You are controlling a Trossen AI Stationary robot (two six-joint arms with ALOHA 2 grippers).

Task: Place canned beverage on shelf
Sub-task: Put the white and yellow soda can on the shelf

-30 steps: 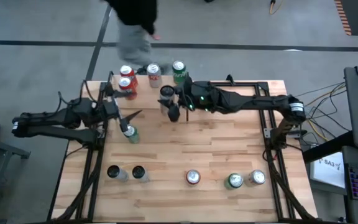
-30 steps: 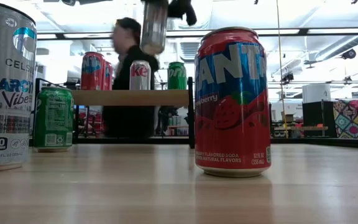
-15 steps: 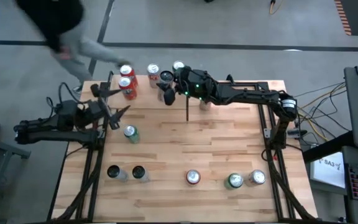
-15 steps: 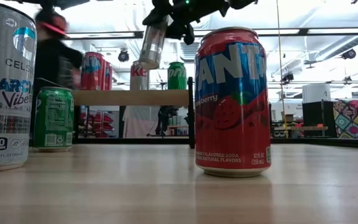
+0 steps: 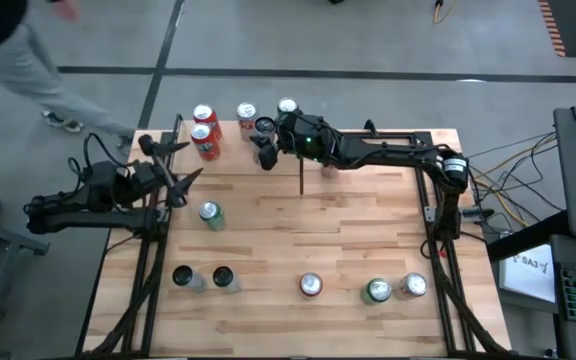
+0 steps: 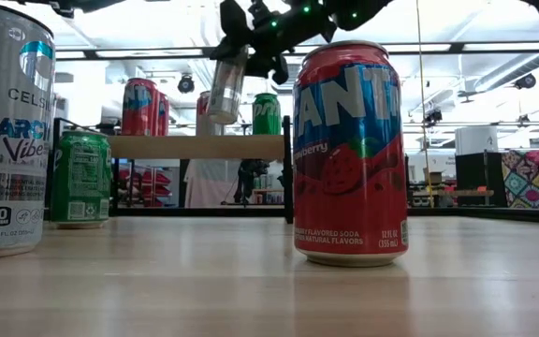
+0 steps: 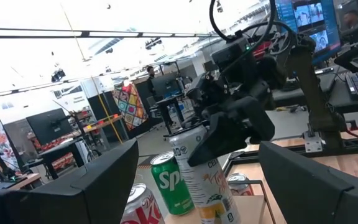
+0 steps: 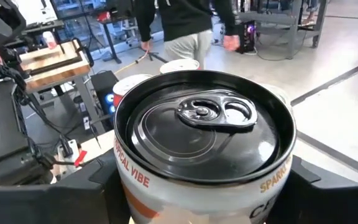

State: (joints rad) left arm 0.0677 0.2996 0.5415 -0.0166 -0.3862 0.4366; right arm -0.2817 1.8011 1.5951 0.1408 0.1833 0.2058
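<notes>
My right gripper [image 5: 268,140] is shut on a white can with a black top [image 8: 204,124], over the shelf [image 5: 230,142] at the table's far edge. In the low view the can [image 6: 225,89] hangs tilted above the shelf board [image 6: 199,147]. On the shelf stand two red cans [image 5: 204,125], a silver-and-red can [image 5: 247,112] and a green can [image 5: 287,105]. My left gripper [image 5: 176,166] is open and empty at the table's left, apart from a green can [image 5: 209,212] that stands on the tabletop. My right gripper pinches the white can's side wall near its top [image 7: 194,146] between its two fingers, which stand on opposite sides of it [image 8: 104,186]. The fingers come from the table's right side. The can is lifted clear of the shelf board, tilted, its bottom [image 6: 219,117] hanging lowest.
Several cans stand along the table's near side, among them two dark-topped ones [image 5: 203,278], a red Fanta can [image 6: 349,154] and a white Celsius can [image 6: 3,131]. A black shelf post [image 6: 286,168] rises at the shelf's right end. A person [image 5: 18,40] is beyond the far left corner.
My right gripper has carried the white can toward the table's far edge, over the shelf, and lowered it; the can has tipped from upright to tilted. My left gripper has drawn back toward the table's left edge, away from the green can. The person has walked off to the left.
</notes>
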